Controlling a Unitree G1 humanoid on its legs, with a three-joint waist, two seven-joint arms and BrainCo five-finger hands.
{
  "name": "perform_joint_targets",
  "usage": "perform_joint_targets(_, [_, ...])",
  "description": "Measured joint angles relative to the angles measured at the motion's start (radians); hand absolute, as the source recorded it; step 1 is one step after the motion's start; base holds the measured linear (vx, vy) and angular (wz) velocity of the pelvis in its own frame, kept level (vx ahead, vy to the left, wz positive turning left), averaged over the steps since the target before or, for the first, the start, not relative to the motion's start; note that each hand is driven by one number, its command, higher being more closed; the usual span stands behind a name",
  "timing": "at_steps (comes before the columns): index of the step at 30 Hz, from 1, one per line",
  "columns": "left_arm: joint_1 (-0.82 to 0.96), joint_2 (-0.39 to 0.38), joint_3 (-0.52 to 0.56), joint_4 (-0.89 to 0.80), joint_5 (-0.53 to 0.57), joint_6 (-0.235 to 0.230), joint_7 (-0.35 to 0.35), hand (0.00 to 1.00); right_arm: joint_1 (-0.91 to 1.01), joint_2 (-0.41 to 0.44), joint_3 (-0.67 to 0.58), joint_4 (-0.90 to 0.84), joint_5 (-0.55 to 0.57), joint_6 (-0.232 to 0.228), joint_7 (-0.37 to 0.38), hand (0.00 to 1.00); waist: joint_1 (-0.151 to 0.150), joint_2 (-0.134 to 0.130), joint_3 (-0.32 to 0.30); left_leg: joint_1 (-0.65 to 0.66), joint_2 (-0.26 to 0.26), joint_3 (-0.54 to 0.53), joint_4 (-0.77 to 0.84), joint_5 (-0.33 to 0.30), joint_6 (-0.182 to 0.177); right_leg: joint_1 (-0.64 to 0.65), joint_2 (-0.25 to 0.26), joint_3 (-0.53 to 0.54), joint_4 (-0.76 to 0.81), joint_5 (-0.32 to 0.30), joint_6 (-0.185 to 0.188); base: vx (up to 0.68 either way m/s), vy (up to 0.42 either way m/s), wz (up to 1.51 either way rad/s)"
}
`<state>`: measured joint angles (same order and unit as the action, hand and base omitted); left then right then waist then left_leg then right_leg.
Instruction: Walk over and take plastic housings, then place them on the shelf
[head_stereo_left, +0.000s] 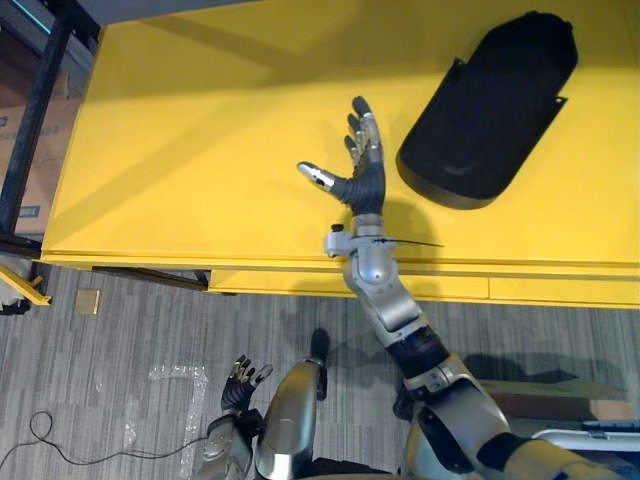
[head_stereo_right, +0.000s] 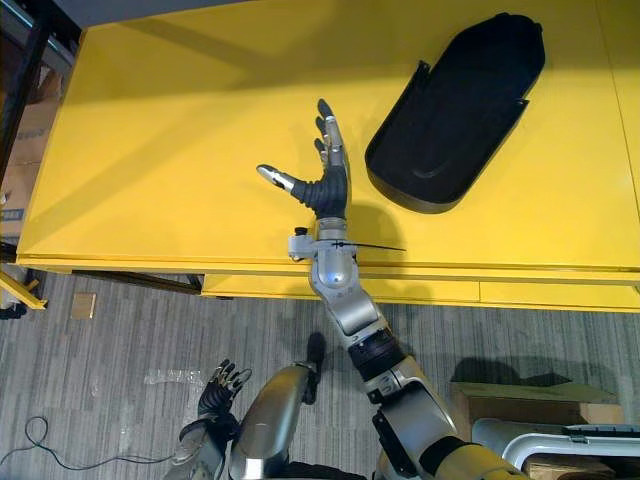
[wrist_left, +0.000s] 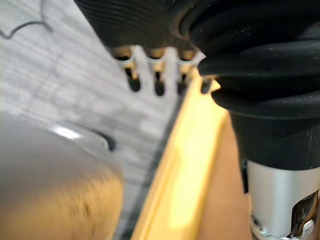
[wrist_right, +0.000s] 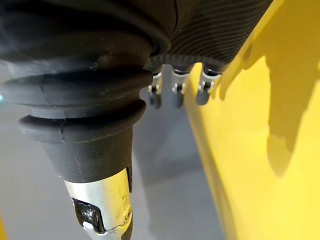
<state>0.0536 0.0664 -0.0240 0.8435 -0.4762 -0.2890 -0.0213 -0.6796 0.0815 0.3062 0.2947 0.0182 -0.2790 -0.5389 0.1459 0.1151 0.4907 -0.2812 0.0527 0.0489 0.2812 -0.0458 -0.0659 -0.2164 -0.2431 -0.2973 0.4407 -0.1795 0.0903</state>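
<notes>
Housing (head_stereo_left: 487, 110), black plastic, lies on the yellow table (head_stereo_left: 180, 150) just right of the right hand (head_stereo_left: 366, 183), long axis slanting away to the right. That hand's fingers (head_stereo_left: 362, 125) are straight, spread and empty. The left hand (head_stereo_left: 238, 388) hangs relaxed, well apart from it.

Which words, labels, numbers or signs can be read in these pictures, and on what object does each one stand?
No text can be read here.
Cardboard box on the floor beside the yellow table: a small blue mark, too small and blurred to read.
Black plastic housing: no print visible.
Yellow table: no print visible.
</notes>
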Motion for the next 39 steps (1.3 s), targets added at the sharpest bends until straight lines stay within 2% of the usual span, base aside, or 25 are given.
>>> perform_joint_targets(4, [-0.001,0.018,-0.010,0.044,-0.019,-0.002,-0.003,0.00,-0.006,-0.002,-0.062,0.004,-0.031,-0.032,-0.031,0.00,-0.009,0.000,0.000,0.007,-0.001,0.007,-0.020,0.008,-0.001,0.001,0.000,0.001,-0.013,0.003,0.004,0.01,0.002,0.00])
perform_joint_targets(15, [0.014,0.046,-0.066,0.077,-0.028,-0.001,-0.002,0.00,0.022,-0.012,-0.076,0.003,-0.033,-0.032,-0.030,0.00,-0.038,0.000,0.000,0.101,0.006,0.049,-0.110,0.028,-0.009,0.067,0.020,0.024,-0.097,0.036,0.011,0.06,0.001,-0.10])
perform_joint_targets(16, [0.020,0.046,-0.066,0.075,-0.028,-0.001,-0.002,0.00,0.031,-0.012,-0.075,0.001,-0.035,-0.030,-0.031,0.00,-0.049,0.000,0.000,0.111,0.005,0.052,-0.116,0.028,-0.009,0.080,0.021,0.024,-0.114,0.044,0.015,0.03,0.026,-0.12])
perform_joint_targets(25, [0.031,0.047,-0.068,0.071,-0.028,-0.002,-0.001,0.00,0.091,-0.035,-0.046,-0.068,-0.067,-0.026,-0.029,0.00,-0.062,-0.001,-0.001,0.150,0.005,0.079,-0.185,0.051,-0.004,0.119,0.036,0.036,-0.218,0.099,0.024,0.01,0.011,-0.07])
perform_joint_targets(30, [0.059,0.047,-0.068,0.046,-0.028,-0.003,-0.001,0.00,0.128,-0.051,-0.025,-0.102,-0.067,-0.016,-0.027,0.00,-0.077,-0.004,-0.002,0.179,0.003,0.099,-0.211,0.057,-0.006,0.133,0.036,0.050,-0.229,0.103,0.027,0.02,0.003,-0.08])
perform_joint_targets(34, [0.065,0.050,-0.070,0.042,-0.027,-0.001,-0.001,0.00,0.154,-0.063,-0.018,-0.137,-0.070,0.012,-0.028,0.00,-0.091,-0.004,-0.002,0.183,0.003,0.102,-0.213,0.057,-0.006,0.134,0.036,0.053,-0.231,0.104,0.028,0.00,0.003,-0.02])
perform_joint_targets(39, [0.067,0.056,-0.078,0.042,-0.027,-0.001,-0.001,0.00,0.179,-0.077,-0.011,-0.161,-0.071,0.015,-0.028,0.00,-0.100,-0.009,-0.005,0.194,0.003,0.113,-0.219,0.057,-0.007,0.135,0.037,0.063,-0.231,0.106,0.030,-0.01,0.006,-0.06])
